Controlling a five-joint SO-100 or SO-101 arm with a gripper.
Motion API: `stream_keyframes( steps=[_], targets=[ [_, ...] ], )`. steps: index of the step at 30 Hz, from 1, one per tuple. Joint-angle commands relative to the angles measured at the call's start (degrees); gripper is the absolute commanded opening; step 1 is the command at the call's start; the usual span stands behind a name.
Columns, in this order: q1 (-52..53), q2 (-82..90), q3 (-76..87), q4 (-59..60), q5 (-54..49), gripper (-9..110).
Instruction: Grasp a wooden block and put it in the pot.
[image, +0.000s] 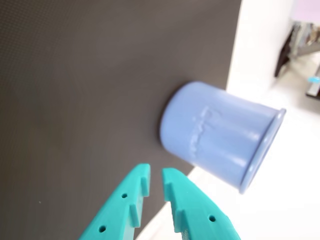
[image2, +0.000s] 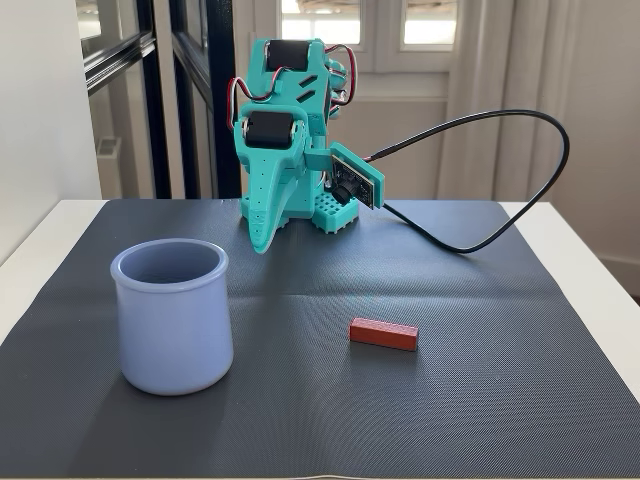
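One wooden block (image2: 383, 333) lies flat on the table (image2: 500, 380), right of the pot (image2: 172, 316) and well apart from it. The end effector (image: 155, 181) hangs empty, narrowly parted, folded at the far edge. It should open wider, reach over the block and close across its short sides.

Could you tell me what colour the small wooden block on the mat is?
Reddish-brown; the small flat wooden block shows best in the fixed view.
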Motion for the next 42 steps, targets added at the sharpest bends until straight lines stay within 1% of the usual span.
stream_keyframes(
  steps=[1,27,34,39,42],
  targets=[
    [-0.44,0.35,-0.35,-0.53,-0.18,2],
    [-0.79,0.35,-0.44,-0.53,-0.26,3],
    [-2.81,-0.18,-8.88,2.02,0.26,3],
    [-3.25,-10.2,-13.71,2.37,0.7,3],
    [-6.33,-18.81,-18.98,2.37,4.92,3]
  ],
)
